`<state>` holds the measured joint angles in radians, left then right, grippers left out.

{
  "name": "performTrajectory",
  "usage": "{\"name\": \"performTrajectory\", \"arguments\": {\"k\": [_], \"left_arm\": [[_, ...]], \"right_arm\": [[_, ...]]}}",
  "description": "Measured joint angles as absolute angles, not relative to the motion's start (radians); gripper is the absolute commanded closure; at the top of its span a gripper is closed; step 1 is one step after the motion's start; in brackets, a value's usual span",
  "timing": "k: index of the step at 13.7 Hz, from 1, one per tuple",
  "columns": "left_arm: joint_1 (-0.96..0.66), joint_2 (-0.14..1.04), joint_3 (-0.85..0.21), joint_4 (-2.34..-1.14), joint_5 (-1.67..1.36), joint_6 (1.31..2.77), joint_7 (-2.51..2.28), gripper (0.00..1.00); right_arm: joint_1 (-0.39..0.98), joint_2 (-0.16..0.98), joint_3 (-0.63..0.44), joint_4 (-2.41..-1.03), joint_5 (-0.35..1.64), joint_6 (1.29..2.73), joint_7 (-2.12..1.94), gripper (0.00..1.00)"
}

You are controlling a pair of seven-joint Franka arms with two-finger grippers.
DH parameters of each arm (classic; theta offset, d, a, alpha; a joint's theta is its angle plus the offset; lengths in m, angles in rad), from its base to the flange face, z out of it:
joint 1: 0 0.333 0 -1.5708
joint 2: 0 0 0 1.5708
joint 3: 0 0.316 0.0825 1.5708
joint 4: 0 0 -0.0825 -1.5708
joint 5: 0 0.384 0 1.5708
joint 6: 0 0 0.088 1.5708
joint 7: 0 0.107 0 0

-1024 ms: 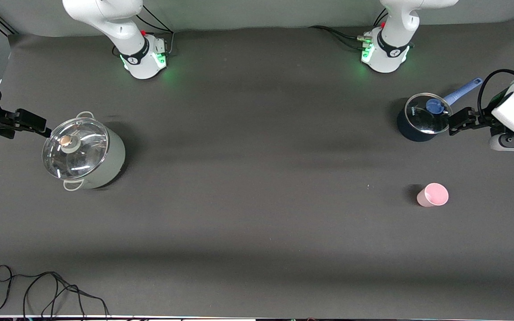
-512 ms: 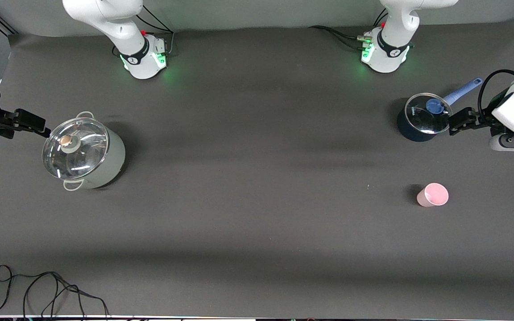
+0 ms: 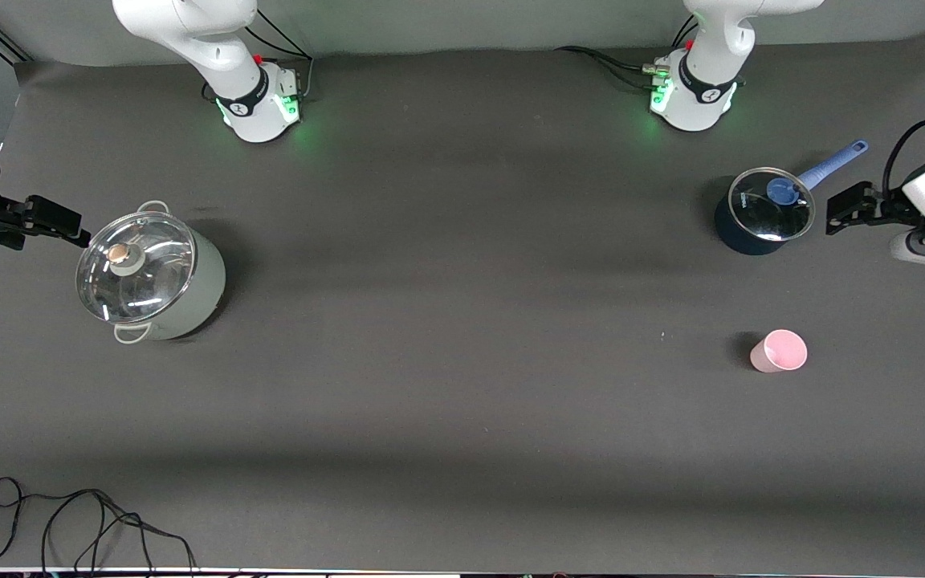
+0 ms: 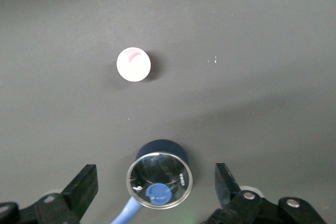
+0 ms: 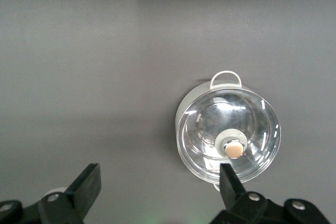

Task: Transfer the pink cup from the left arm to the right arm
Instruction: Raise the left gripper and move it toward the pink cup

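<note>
A robotics lab is indicated: two white arm bases [image 3: 258,100] (lit green) are bolted to a counter [image 3: 462,417] draped in dark cloth, with loose cable [image 3: 85,522] left trailing.

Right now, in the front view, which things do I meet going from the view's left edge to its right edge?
Right end effector → white pot with glass lid → dark blue saucepan with glass lid → pink cup → left end effector.
</note>
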<state>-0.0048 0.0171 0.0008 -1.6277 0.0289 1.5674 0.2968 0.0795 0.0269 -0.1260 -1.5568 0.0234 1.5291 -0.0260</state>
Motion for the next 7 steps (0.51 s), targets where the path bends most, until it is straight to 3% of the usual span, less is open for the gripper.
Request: {"name": "performTrajectory", "arguments": {"k": [7], "left_arm": [[0.11,0.019,0.003,-1.583,-0.065,1.568,0.839,0.02]], "right_arm": [[0.079,0.027,-0.126,-1.557,0.023,1.529,-0.047,0.0]]}}
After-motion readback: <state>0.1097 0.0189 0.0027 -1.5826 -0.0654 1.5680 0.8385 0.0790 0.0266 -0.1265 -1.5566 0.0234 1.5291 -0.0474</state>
